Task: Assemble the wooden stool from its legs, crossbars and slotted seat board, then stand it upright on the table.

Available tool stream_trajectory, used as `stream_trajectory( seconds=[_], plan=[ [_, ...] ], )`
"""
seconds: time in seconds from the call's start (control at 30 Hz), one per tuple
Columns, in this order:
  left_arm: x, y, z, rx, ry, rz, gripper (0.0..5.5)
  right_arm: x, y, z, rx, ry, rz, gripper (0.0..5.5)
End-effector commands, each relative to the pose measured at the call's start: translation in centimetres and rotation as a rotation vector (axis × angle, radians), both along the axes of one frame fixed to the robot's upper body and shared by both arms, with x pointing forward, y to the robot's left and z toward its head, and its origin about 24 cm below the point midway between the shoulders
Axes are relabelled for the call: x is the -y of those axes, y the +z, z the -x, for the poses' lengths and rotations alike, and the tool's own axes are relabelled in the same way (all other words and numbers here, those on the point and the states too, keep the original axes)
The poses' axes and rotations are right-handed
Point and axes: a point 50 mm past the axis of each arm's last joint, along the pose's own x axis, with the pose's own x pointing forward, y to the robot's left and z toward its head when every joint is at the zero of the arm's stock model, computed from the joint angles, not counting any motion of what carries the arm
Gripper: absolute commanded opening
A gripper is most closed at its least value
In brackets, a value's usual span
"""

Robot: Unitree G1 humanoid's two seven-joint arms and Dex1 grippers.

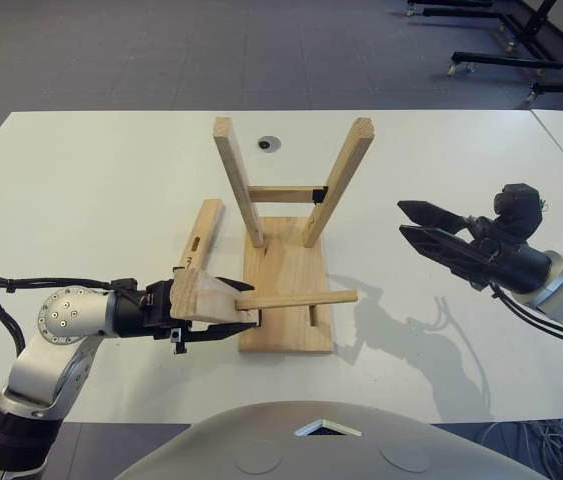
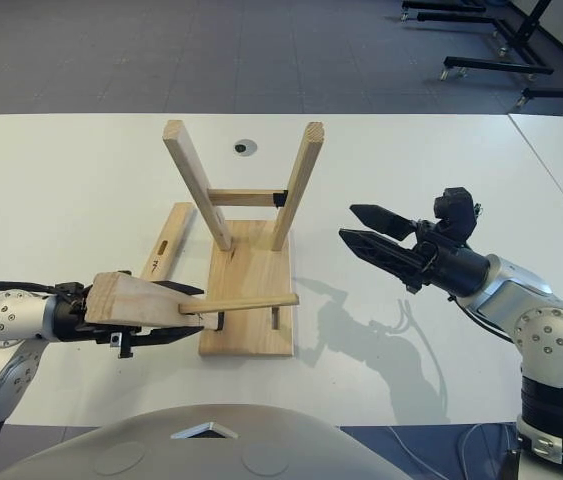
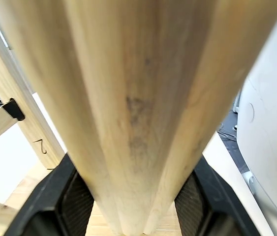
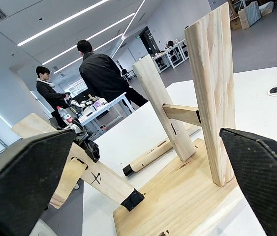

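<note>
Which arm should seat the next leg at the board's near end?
Left. The left gripper is shut on a leg with a crossbar attached, at the seat board's near end. The right gripper is open and empty, off to the board's right.

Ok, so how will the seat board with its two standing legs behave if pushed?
Likely stiff: it's wood, with a crossbar tying the legs. The seat board lies flat, so it would probably slide on the smooth table rather than tip. A push high on the legs might loosen them.
</note>
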Motion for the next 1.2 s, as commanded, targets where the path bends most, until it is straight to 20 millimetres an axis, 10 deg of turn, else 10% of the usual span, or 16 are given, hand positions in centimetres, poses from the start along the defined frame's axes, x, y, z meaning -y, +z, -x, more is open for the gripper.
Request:
stream_trajectory(
  seconds=[0.03,0.5,0.87,1.2],
  plan=[
    [-0.2,-0.9,-0.1,-0.025,-0.036,-0.066,2.04,-0.1,0.4,-0.5,0.022,0.000,0.006,5.40],
    [-0.6,-2.1,0.4,-0.172,-0.116,-0.133,2.04,-0.3,-0.1,-0.7,0.021,-0.011,0.027,5.40],
    [1.9,-2.8,5.3,-0.179,-0.026,-0.130,2.04,-0.7,-0.1,-0.7,0.030,-0.018,0.024,5.40],
    [0.3,-1.8,1.6,-0.053,0.104,-0.151,3.20,-1.0,-0.2,-0.4,0.032,-0.022,0.013,5.40]
  ],
)
